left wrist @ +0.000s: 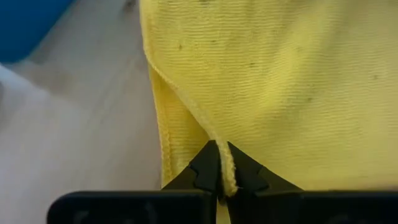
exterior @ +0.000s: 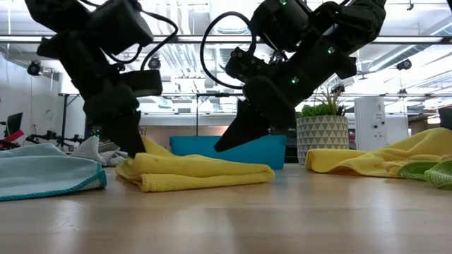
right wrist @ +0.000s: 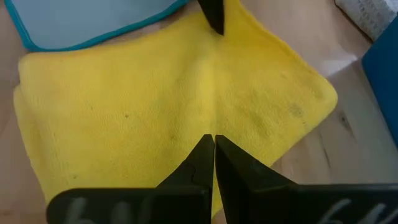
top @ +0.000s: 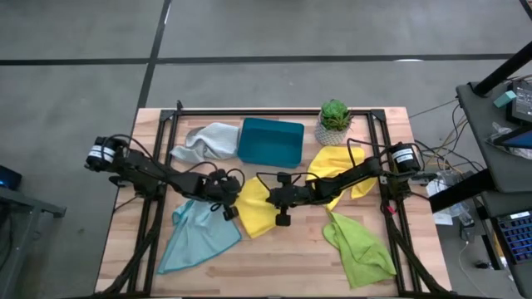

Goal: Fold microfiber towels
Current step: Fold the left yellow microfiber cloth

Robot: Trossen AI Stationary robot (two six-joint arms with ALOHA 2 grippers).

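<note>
Taking the high view as a clock face with the yellow towel being folded at its centre: the left gripper sits at its 9 o'clock edge, clenched on the hem, which its wrist view shows pinched between the fingertips. That grip likely anchors or lifts the edge so the fold keeps its line. The towel already lies doubled over on the table. The right gripper hovers at the towel's 3 o'clock edge with its fingers pressed together and no cloth between them; I judge it has nothing in hand and is placed to press or tuck the fold.

Counting cloths, five: at 10 o'clock the pale grey towel beside the teal tray; at 7 o'clock the light blue towel; the centre yellow one; at 2 o'clock the second yellow towel; at 4 o'clock the lime green towel. One tray, one potted plant at 1 o'clock, two arms
</note>
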